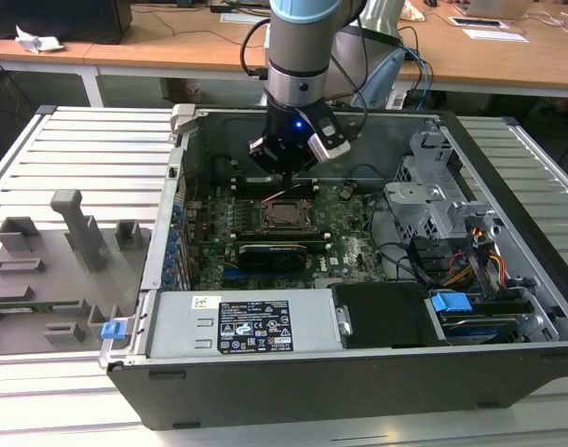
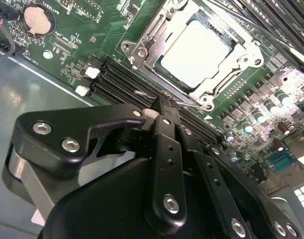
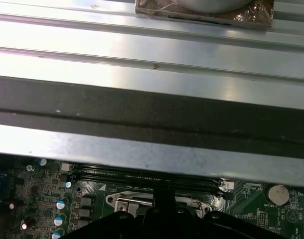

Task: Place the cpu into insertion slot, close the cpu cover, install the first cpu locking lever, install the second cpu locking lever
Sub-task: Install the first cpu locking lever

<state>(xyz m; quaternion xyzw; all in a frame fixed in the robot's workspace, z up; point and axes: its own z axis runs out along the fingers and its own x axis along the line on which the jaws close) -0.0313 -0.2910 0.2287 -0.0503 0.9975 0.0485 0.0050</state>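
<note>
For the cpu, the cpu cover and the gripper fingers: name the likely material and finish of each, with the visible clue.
The cpu: probably metal, matte pale silver, evenly dull. The cpu cover: likely steel, bright grey with sharp glints. The gripper fingers: black, smooth, satin, bolted; metal or plastic is unclear.

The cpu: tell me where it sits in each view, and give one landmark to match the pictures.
Exterior view: the cpu lies in the insertion slot mid-motherboard, just below the gripper.
Second wrist view: the cpu is a pale square inside the cpu cover, beyond the gripper.
First wrist view: I cannot make it out; the socket's metal edge peeks out beside the gripper.
Shared landmark: the black memory slots beside the socket.
</note>
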